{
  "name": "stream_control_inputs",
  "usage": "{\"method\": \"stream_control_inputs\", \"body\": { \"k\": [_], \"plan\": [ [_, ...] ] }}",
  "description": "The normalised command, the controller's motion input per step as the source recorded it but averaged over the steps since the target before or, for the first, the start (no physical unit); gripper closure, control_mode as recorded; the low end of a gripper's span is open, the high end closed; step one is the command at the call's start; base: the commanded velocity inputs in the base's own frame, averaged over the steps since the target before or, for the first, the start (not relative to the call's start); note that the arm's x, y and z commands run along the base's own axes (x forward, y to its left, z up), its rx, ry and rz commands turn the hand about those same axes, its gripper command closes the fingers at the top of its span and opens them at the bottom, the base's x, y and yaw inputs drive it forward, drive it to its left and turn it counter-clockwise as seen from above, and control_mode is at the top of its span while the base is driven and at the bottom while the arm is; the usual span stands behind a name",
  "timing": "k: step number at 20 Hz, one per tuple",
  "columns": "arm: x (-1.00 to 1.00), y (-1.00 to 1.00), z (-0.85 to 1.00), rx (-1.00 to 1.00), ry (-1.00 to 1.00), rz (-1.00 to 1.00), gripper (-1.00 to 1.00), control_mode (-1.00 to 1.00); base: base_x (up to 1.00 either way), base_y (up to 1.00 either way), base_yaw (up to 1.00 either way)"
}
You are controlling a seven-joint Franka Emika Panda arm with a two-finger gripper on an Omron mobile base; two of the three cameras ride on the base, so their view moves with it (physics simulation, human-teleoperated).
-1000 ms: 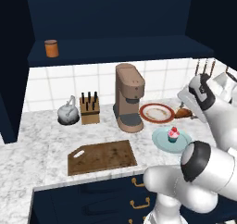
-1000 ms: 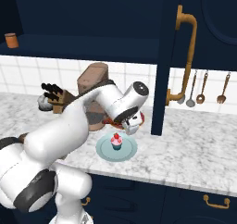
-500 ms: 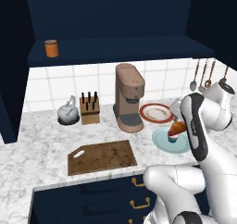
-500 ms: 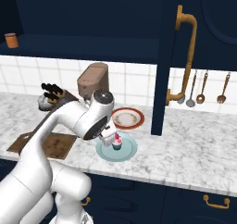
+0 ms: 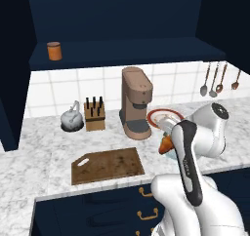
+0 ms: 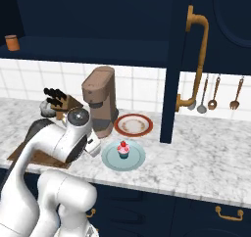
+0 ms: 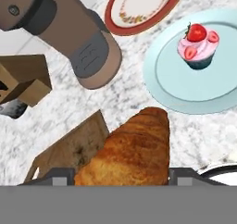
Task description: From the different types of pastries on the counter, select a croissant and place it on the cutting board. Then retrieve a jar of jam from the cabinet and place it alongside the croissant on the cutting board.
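Hand view puts the croissant (image 7: 134, 149) nearest of all, clamped in the gripper (image 7: 121, 174) with its long axis running straight away from the fingers. Just past its tip and off to one side shows a corner of the cutting board (image 7: 74, 146), with bare marbled counter (image 7: 60, 107) between board and coffee machine (image 7: 69, 28). That is the relation the coming move turns on, as I judge it: the board lies close beside the carried pastry, toward the front edge of the counter, so the drop needs a short carry sideways and then down (no long reach).

From the left base view the croissant (image 5: 166, 143) hangs at the gripper (image 5: 167, 141) over the counter's middle, with the cutting board (image 5: 107, 165) at the front edge, to the left of it. Behind the pastry, the cupcake (image 7: 198, 46) sits on a pale blue plate (image 7: 162, 75), and a red-rimmed plate (image 7: 139, 5) lies nearer the back wall beside the coffee machine.

Farthest off, the jar of jam (image 5: 54, 50) stands on the cabinet (image 5: 127, 52) shelf, toward its left end, well apart from the arm. No brand, label or writing can be read on anything.
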Motion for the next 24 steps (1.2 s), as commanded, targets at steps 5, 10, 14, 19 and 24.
{"method": "stream_control_inputs", "body": {
  "k": [5, 10, 14, 19, 24],
  "plan": [
    [0.65, 0.5, -0.11, -0.17, 0.08, 0.24, 1.0, -1.0, 0.0, 0.0, 0.0],
    [0.46, 0.5, -0.11, -0.24, 0.12, 0.17, 1.0, -1.0, 0.0, 0.0, 0.0],
    [0.33, 0.54, -0.29, -0.18, 0.2, 0.18, 1.0, -1.0, 0.0, 0.0, 0.0],
    [0.43, 0.31, -0.45, -0.1, 0.13, 0.2, 1.0, -1.0, 0.0, 0.0, 0.0],
    [0.28, 0.17, -0.17, -0.08, 0.05, 0.17, 1.0, -1.0, 0.0, 0.0, 0.0]
  ]
}}
